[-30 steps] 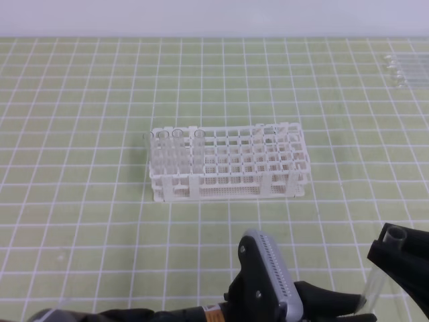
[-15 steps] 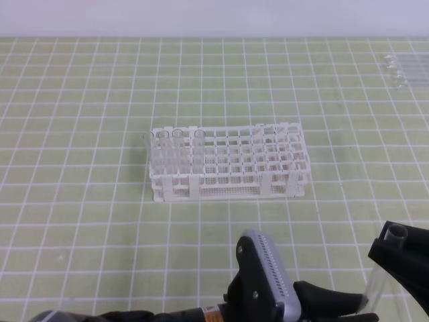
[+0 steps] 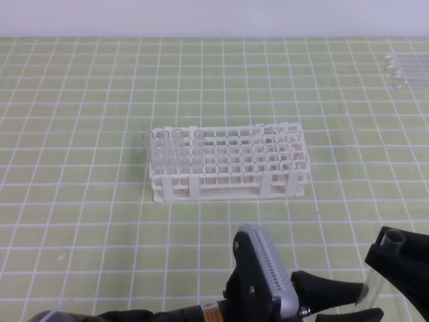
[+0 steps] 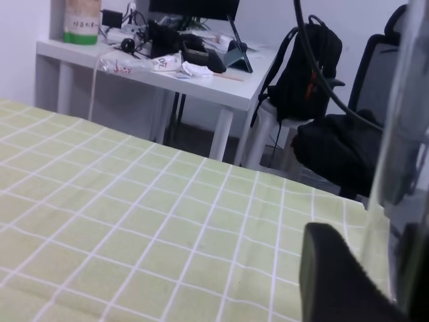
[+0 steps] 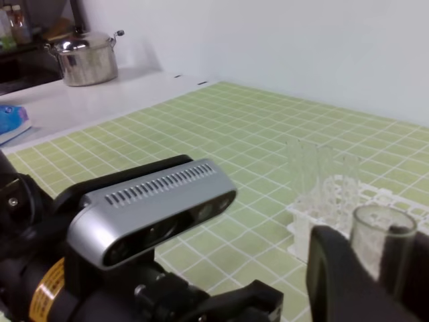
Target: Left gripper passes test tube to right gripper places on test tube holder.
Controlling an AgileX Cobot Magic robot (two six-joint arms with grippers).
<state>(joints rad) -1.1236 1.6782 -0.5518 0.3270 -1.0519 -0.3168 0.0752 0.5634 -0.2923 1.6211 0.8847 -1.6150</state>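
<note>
Test tube (image 3: pixel 377 275): clear, upright, open rim up, clamped by the right tool.

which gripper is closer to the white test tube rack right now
Left, by a small margin. The left gripper sits below the test tube holder, slightly right of it. The right gripper, gripping the test tube, is farther off at the frame's right edge.

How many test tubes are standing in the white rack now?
4, all along the left end of the test tube holder: one each at and. Clear glass is hard to see, so another might be hidden.
</note>
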